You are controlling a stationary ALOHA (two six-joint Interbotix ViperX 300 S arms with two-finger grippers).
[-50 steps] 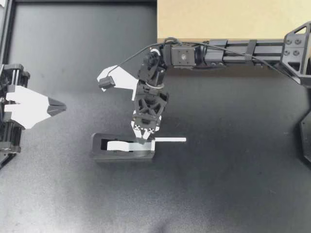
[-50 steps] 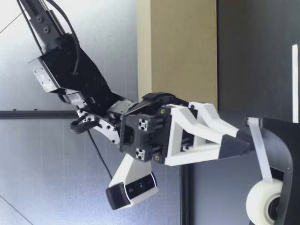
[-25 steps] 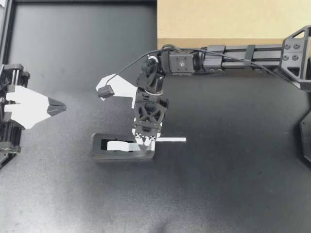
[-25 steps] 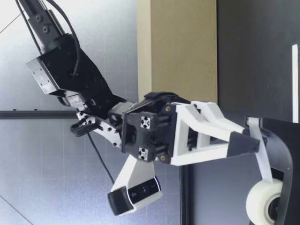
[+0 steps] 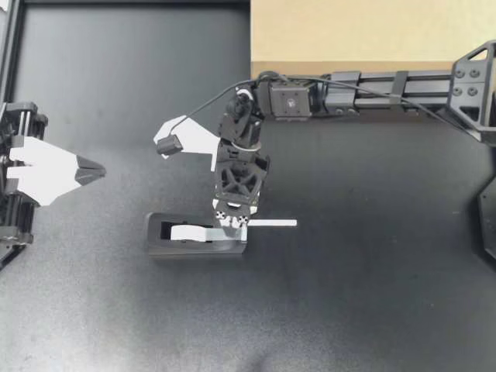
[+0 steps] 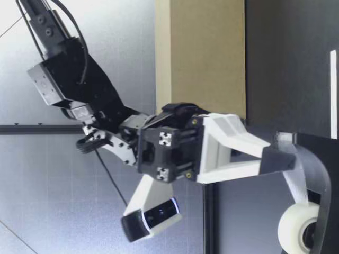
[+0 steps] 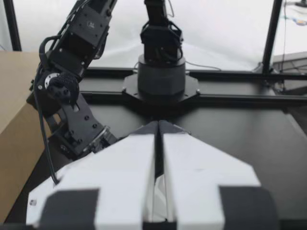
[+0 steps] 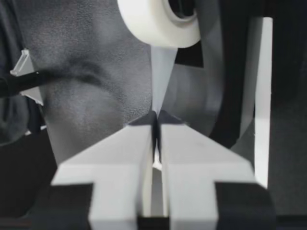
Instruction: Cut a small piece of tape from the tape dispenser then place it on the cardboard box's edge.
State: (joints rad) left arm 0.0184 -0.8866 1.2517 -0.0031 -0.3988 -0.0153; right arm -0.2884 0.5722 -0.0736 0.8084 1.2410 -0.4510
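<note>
**Right gripper** (image 5: 231,225) at the right end of the dispenser (image 5: 194,248), fingers pressed together on the tape (image 8: 160,72) that runs from the roll (image 8: 148,24) toward the cutter. **Left gripper** (image 5: 99,170), fingers together and empty, sits well to the left, apart from the dispenser. **Box** (image 5: 372,31) at the far side of the table.

Likely faults:
- A pull with the dispenser unheld may drag it along rather than unreel tape.
- A pull not angled across the cutter would lengthen the strip instead of severing it.
- The thin pinch may slip, or the tape may cling to a finger at release.
</note>
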